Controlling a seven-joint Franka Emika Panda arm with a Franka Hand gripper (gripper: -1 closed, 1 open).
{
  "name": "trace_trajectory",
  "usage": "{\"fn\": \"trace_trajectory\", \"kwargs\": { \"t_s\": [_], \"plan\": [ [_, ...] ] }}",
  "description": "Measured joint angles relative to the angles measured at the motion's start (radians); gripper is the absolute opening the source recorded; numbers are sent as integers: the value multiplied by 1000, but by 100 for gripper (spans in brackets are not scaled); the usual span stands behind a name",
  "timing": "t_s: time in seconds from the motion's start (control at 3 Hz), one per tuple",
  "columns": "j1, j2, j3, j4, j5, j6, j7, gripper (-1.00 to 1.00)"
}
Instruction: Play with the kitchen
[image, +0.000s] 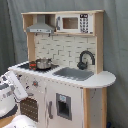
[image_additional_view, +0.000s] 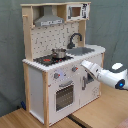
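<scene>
The white and light-wood toy kitchen (image: 65, 85) (image_additional_view: 55, 65) stands upright in both exterior views. A small metal pot (image: 43, 63) (image_additional_view: 59, 52) sits on its black stovetop (image: 27, 65) (image_additional_view: 46, 60). Beside that are the grey sink (image: 74, 73) (image_additional_view: 84, 51) and the black faucet (image: 85, 58) (image_additional_view: 75, 39). The hood (image: 40, 26) (image_additional_view: 49, 20) and microwave (image: 73, 23) (image_additional_view: 75, 11) are on top. My white gripper (image: 21, 91) (image_additional_view: 84, 66) is at the front panel, close to the knobs (image_additional_view: 74, 69) above the oven door (image_additional_view: 65, 95).
A grey curtain (image: 117, 45) (image_additional_view: 10, 50) hangs behind the kitchen. It stands on a light wooden surface (image_additional_view: 30, 120). My white arm (image_additional_view: 112, 76) reaches in from the second exterior view's right. A cupboard door with a dark dispenser panel (image: 63, 106) is under the sink.
</scene>
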Motion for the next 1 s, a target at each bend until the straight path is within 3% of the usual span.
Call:
{"fn": "trace_trajectory", "kwargs": {
  "t_s": [0.67, 1.0],
  "plan": [
    [95, 2, -101, 26, 0, -124, -89, 100],
    [94, 21, -154, 80, 3, -190, -122, 100]
  ]
}}
